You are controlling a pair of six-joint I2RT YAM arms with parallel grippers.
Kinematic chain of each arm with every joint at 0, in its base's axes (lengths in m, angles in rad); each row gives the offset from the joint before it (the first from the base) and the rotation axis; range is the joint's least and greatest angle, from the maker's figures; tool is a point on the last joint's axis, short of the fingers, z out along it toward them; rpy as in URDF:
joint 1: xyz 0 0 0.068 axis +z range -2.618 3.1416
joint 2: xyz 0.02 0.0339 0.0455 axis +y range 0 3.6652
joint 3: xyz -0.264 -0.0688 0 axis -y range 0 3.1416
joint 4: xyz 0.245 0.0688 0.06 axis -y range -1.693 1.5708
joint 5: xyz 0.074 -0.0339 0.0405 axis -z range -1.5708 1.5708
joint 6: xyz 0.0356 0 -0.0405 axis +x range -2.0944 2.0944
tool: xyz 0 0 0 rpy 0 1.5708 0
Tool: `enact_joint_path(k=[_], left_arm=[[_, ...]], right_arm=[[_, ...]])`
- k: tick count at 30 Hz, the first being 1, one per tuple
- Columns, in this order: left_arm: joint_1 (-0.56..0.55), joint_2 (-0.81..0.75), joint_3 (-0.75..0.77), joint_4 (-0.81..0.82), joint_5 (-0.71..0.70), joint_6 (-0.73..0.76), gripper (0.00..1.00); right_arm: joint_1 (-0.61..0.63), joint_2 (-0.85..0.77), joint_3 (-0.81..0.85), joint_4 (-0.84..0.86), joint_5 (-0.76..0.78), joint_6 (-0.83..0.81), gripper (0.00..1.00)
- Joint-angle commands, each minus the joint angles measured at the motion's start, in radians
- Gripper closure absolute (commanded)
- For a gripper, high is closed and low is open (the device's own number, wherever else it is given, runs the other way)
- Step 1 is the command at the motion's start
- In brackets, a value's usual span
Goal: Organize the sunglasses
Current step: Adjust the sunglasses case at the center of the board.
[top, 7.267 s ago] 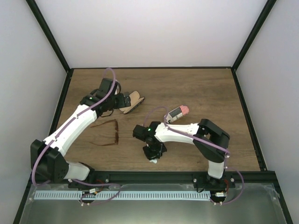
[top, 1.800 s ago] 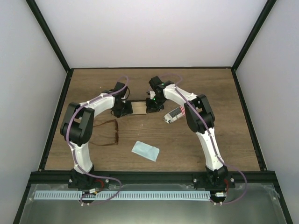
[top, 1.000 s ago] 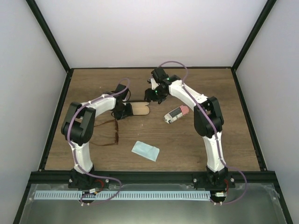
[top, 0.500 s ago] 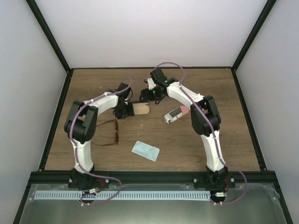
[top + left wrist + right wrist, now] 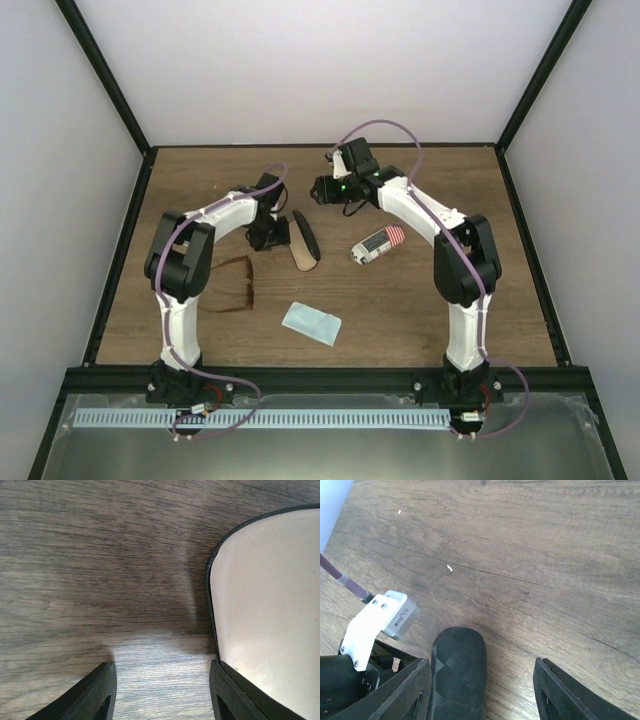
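Sunglasses (image 5: pixel 248 284) lie unfolded on the bench (image 5: pixel 450 300), left of centre, untouched and well apart from both grippers.

Change: half a second ago the tan case (image 5: pixel 299 252) lay flat and crosswise between the two grippers. Now it is swung round to point down-right, with its dark lid (image 5: pixel 305 230) tipped up on edge and the tan lining showing. The right gripper (image 5: pixel 322 190) has pulled back to upper centre, clear of the case. Its wrist view shows the jaws apart, with the lid's textured dark back (image 5: pixel 457 672) low between them and not pinched.

The left gripper (image 5: pixel 272 236) sits at the case's left end with jaws apart and bare wood between them. The case rim (image 5: pixel 265 595) is up against the right-hand finger.

Meaning: the case looks open and ready. Judged next step is fetching the sunglasses, which likely need folding first.

The light blue cloth (image 5: pixel 311 323) is at lower centre. The striped case (image 5: pixel 378 244) is right of centre.

Writing: none readable. The striped case carries a flag-like red-and-white pattern with a blue patch. A small sticker on the right gripper's white bracket is too small to read.
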Motion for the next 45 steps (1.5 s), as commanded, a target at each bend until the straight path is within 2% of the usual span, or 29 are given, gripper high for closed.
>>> enact_joint_path(k=[1,7,11,19,32,36,39,42,44,45], left_arm=[[-0.018,0.048,0.004,-0.051,0.026,0.027,0.47],[-0.032,0.043,0.046,-0.071,0.055,0.016,0.47],[-0.043,0.039,0.081,-0.089,0.069,0.004,0.47],[-0.067,0.033,0.094,-0.11,0.093,-0.02,0.47],[-0.099,-0.014,0.042,-0.094,0.093,-0.055,0.46],[-0.099,-0.01,0.039,-0.098,0.096,-0.047,0.46],[-0.099,-0.034,0.042,-0.09,0.087,-0.055,0.41],[-0.099,-0.051,0.055,-0.086,0.068,-0.053,0.28],[-0.099,-0.058,0.061,-0.074,0.073,-0.045,0.23],[-0.099,-0.061,0.066,-0.071,0.073,-0.043,0.22]], right_arm=[[-0.003,-0.001,0.02,-0.01,0.022,0.015,0.42],[0.012,-0.011,0.072,-0.085,-0.025,0.002,0.34],[0.059,-0.035,0.028,-0.14,0.017,-0.015,0.34],[0.067,-0.17,-0.155,-0.121,0.076,0.004,0.34],[0.065,-0.227,-0.158,-0.146,0.066,0.021,0.33],[0.065,-0.255,-0.173,-0.154,0.063,0.032,0.29],[0.064,-0.312,-0.193,-0.125,0.071,0.042,0.29],[0.054,-0.396,-0.258,-0.048,0.06,0.077,0.31],[0.033,-0.452,-0.324,0.02,-0.013,0.115,0.31],[0.017,-0.472,-0.363,0.061,-0.083,0.128,0.35]])
